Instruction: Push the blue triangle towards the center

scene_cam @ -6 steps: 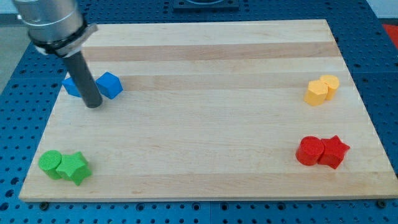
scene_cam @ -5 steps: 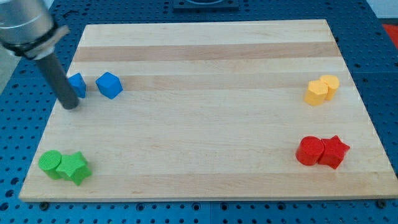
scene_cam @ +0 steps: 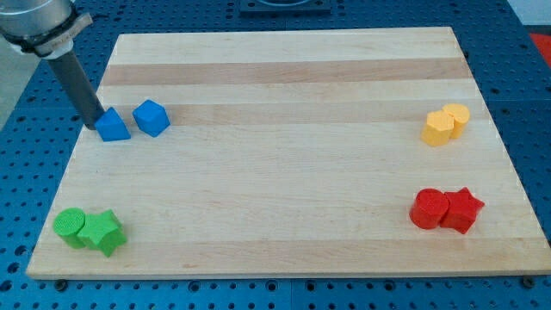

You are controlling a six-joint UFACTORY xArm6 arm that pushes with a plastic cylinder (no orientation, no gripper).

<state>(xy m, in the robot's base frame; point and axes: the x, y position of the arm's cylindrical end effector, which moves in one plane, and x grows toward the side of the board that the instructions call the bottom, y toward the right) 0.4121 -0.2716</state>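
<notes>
The blue triangle lies on the wooden board near the view's left edge, in the upper part. A second blue block, roughly hexagonal, sits just to its right with a small gap. My tip is at the triangle's left side, touching or almost touching it. The dark rod rises from there to the view's top left corner.
A green cylinder and a green star sit together at the bottom left. Two yellow blocks stand at the right, and a red cylinder with a red star at the lower right.
My tip has moved left from between the blue blocks, then up to the triangle's left side. The triangle now shows fully and sits slightly further right.
</notes>
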